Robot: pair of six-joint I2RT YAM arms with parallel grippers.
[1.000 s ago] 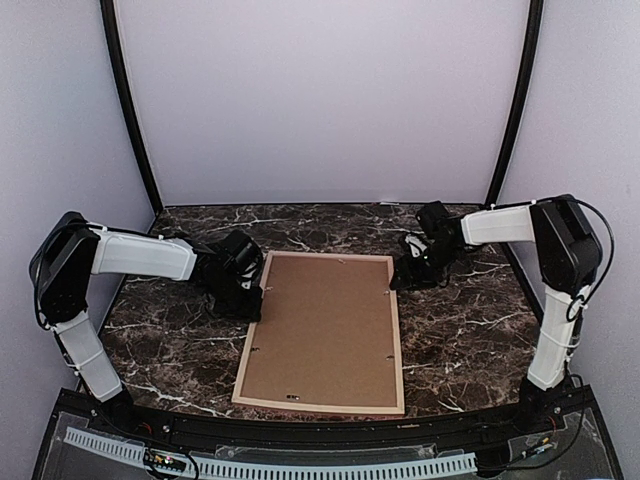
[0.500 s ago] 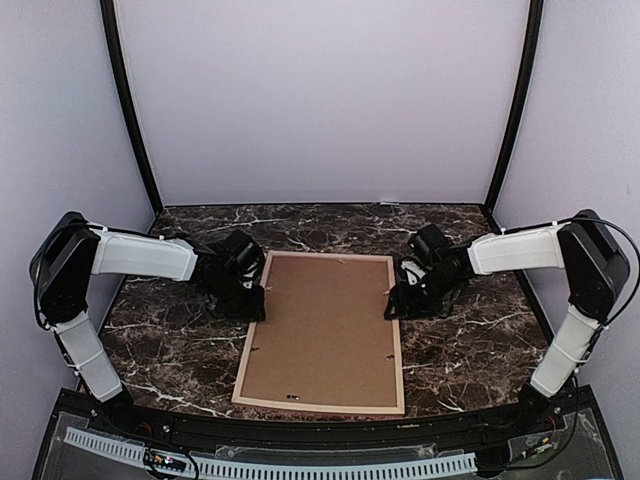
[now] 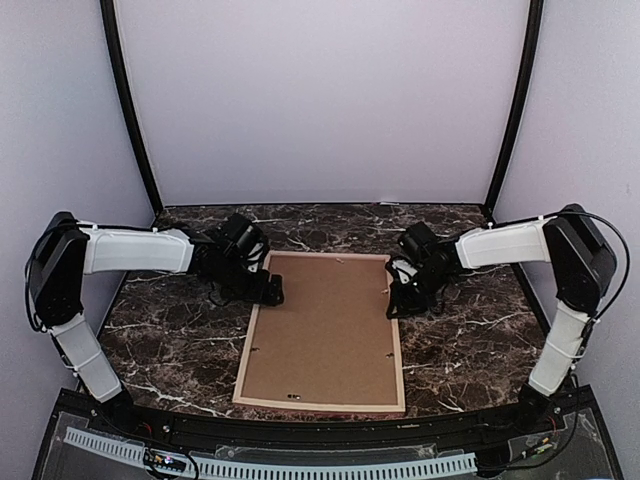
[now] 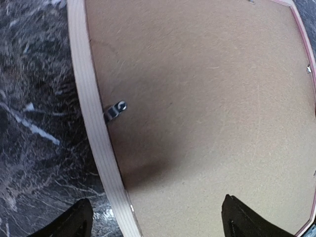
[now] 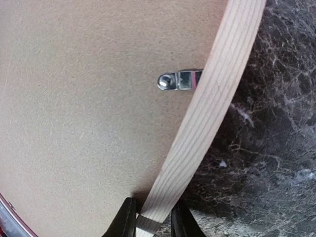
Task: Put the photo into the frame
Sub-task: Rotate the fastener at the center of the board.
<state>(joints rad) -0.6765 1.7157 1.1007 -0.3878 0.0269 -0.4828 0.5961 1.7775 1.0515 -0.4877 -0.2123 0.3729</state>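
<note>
Seen from above, the frame [image 3: 320, 404] lies face down in the middle of the marble table [image 3: 470, 340], brown backing board [image 3: 325, 330] up; the photo shows nowhere. The left gripper [image 3: 268, 292] is at the frame's far left corner, the right gripper [image 3: 397, 305] at its right rail. On the left wrist, the fingers are spread wide astride the left rail, gripping nothing; a metal tab [image 4: 114, 109] laps the board. On the right wrist, narrow fingers pinch the pale rail near a second tab [image 5: 178, 80]. Lifting on that one-sided pinch could slip or skew the frame.

Downward face of frame [image 4: 98, 128] hidden; left tool [image 4: 157, 224] fingers [image 4: 74, 224] cut off at bottom edge
</note>
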